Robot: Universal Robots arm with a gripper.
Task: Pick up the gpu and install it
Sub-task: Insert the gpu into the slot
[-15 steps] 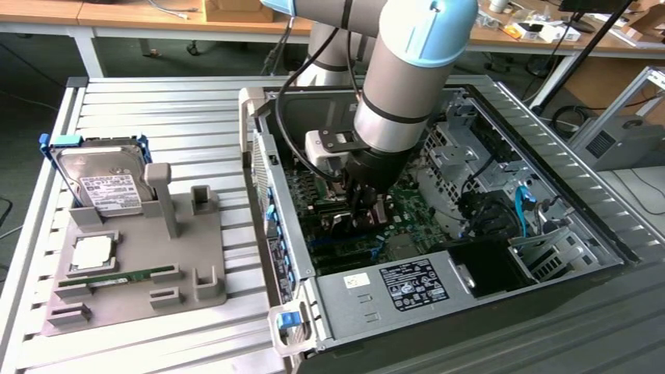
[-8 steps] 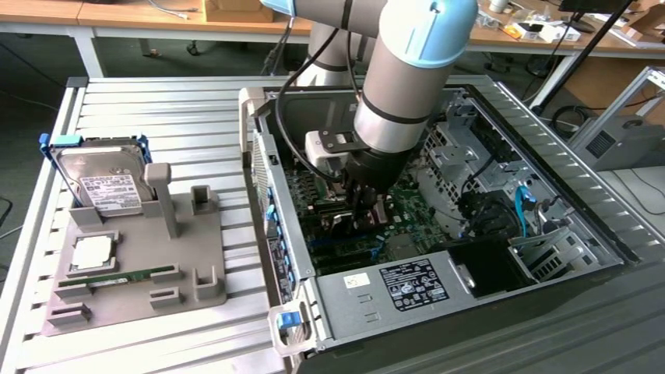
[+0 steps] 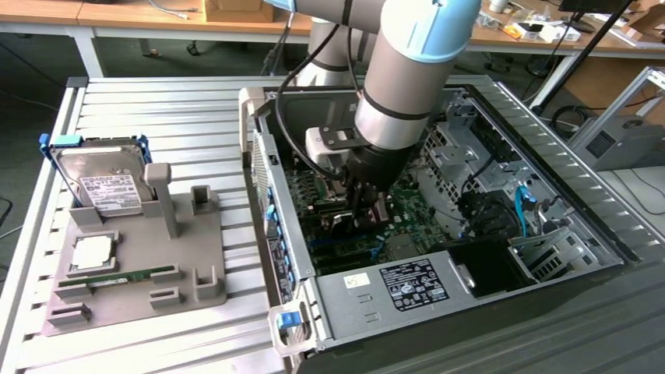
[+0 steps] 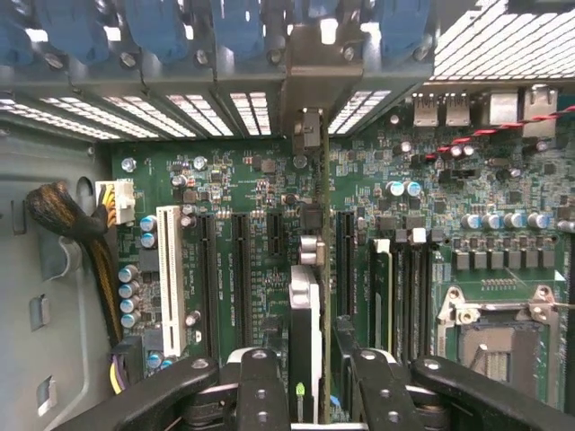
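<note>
The gpu (image 4: 305,310) stands on edge in a slot of the green motherboard (image 4: 243,189), seen edge-on in the wrist view. Its silver bracket (image 4: 310,76) sits against the slotted back wall of the case. My gripper (image 4: 310,382) straddles the card from above, one black finger (image 4: 262,386) on each side. The jaws are open, with a narrow gap between the card and the other finger (image 4: 364,386). In the exterior view the gripper (image 3: 364,209) reaches down inside the open computer case (image 3: 582,195), and the arm covers most of the card.
A grey fixture tray (image 3: 135,265) at the exterior view's left holds a silver hard drive (image 3: 104,185), a processor (image 3: 93,253) and a green memory stick (image 3: 120,278). Inside the case are the power supply (image 3: 406,287), drive cages (image 3: 468,156), a cable bundle (image 4: 72,224) and the processor socket (image 4: 490,350).
</note>
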